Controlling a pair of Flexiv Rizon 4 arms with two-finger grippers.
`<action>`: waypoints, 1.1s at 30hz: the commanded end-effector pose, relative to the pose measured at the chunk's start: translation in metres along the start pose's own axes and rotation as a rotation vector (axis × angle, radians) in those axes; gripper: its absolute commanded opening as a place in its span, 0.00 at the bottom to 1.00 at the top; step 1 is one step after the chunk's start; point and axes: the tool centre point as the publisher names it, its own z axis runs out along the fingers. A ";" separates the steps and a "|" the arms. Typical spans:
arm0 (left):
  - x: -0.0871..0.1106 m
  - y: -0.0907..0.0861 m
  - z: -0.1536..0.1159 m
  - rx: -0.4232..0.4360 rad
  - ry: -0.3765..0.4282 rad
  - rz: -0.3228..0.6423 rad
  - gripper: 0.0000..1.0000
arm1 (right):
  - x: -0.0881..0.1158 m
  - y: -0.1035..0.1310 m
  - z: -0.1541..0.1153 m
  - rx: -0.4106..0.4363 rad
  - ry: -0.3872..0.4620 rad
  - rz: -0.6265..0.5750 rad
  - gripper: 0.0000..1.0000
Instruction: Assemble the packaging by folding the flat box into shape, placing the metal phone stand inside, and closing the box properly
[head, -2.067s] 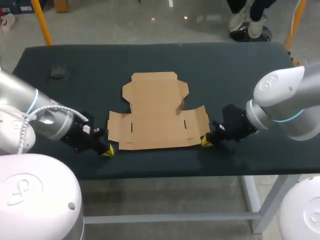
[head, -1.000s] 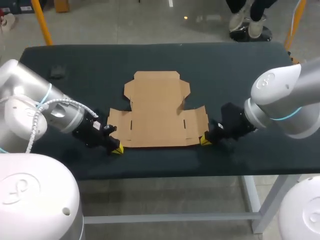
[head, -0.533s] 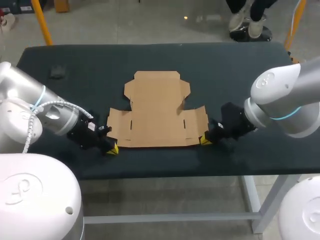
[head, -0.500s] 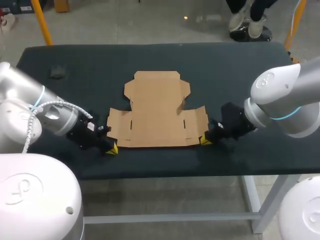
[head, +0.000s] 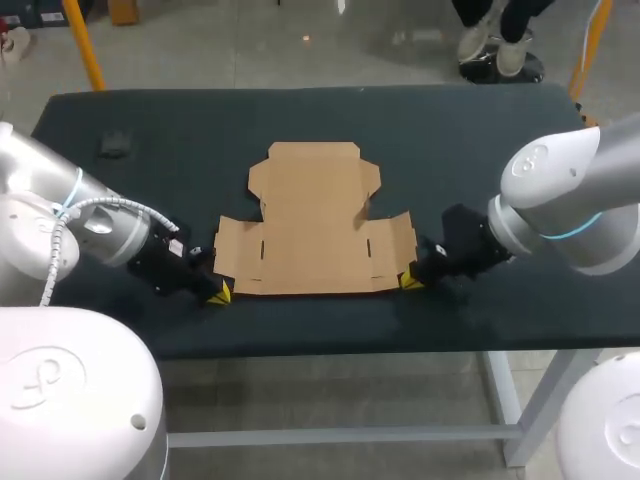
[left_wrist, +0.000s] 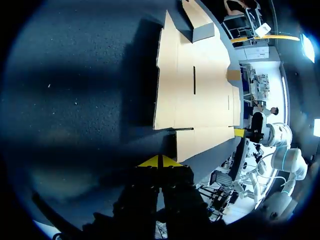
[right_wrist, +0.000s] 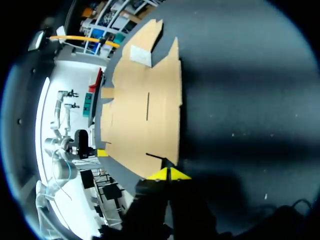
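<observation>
flat brown cardboard box blank (head: 310, 220) lies unfolded in the middle of the dark surface (head: 480, 140), w/ its wide flapped part toward the near edge and the narrower panel toward the far side. left end effector (head: 218, 292) sits low on the surface just beside the blank's near-left corner. in the left wrist view its yellow tips are pressed together w/ nothing between them, and the cardboard edge is just ahead and a bit to one side, w/ a thin strip of bare surface between. right end effector (head: 410, 281) is at the near-right corner, tips also pressed together and empty. in the right wrist view the corner sits right at the tips; can't tell if they touch. small dark object (head: 115, 145) lies near the far-left corner of the surface, well apart from the blank and both arms, too small to make out.
</observation>
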 end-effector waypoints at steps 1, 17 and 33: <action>0.001 -0.008 0.008 -0.030 0.008 0.013 0.00 | 0.000 0.001 -0.001 0.005 0.001 0.000 0.00; 0.019 -0.005 0.010 -0.040 -0.021 0.063 0.00 | 0.001 0.002 0.001 0.013 -0.002 -0.004 0.00; 0.026 -0.004 0.007 -0.029 -0.060 0.081 0.00 | 0.010 0.003 0.001 0.022 -0.018 -0.018 0.00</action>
